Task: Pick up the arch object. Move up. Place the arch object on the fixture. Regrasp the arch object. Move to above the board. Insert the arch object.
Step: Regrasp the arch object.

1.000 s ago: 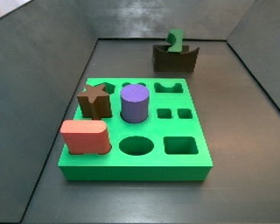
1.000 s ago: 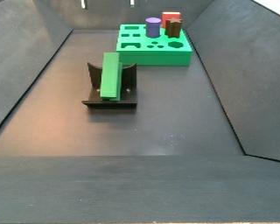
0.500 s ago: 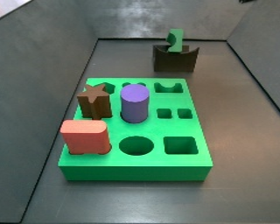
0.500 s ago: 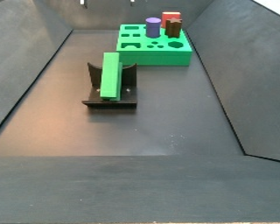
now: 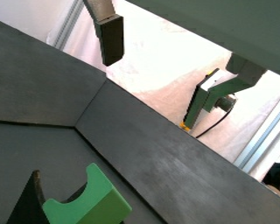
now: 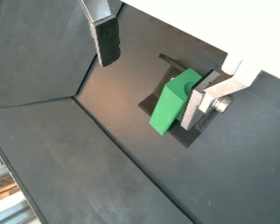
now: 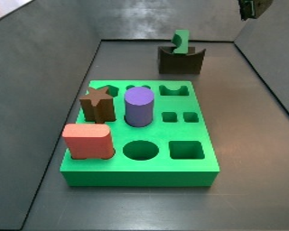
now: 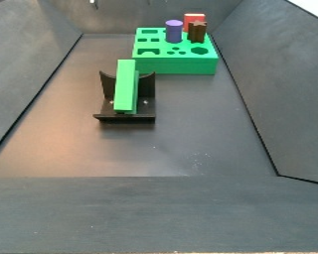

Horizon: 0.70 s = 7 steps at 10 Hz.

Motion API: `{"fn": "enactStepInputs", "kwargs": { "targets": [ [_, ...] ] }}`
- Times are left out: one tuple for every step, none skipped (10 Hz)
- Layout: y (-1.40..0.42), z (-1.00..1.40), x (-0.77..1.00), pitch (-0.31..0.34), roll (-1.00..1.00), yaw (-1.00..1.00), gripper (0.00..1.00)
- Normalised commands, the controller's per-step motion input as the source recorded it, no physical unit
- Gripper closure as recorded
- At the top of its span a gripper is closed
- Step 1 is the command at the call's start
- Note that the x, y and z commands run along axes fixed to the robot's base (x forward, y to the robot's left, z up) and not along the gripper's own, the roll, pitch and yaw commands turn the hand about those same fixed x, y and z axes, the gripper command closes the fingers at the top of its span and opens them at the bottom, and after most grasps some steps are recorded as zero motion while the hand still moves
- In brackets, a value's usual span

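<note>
The arch object (image 6: pixel 175 105) is being left propped in the fixture (image 8: pixel 122 111). The gripper (image 6: pixel 161 65) is being held above the fixture, jaws apart, empty. An off-centre regrasp risks tipping the arch object.

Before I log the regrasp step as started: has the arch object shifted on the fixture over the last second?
No. In both side views the arch object sits in the fixture as before. The gripper is high above, holding nothing.

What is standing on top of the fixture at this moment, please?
The arch object stands in the fixture notch, untouched. Its lower end is hidden inside. The end effector hangs open above, apart.
</note>
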Motion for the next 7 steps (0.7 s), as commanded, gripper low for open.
{"fn": "enactStepInputs", "kwargs": {
  "targets": [
    [-0.03, -0.01, 0.07, 0.023, 0.16, 0.2, 0.0],
    [0.07, -1.0, 0.03, -0.028, 0.19, 0.23, 0.0],
    [0.07, -1.0, 0.04, -0.049, 0.19, 0.2, 0.0],
    [0.07, -1.0, 0.05, -0.072, 0.18, 0.17, 0.0],
    [0.06, -1.0, 0.06, -0.1, 0.14, 0.12, 0.0],
    [0.05, -1.0, 0.07, -0.111, 0.11, 0.09, 0.0],
    [0.05, -1.0, 0.08, -0.12, 0.08, 0.06, 0.0]
  ]
}}
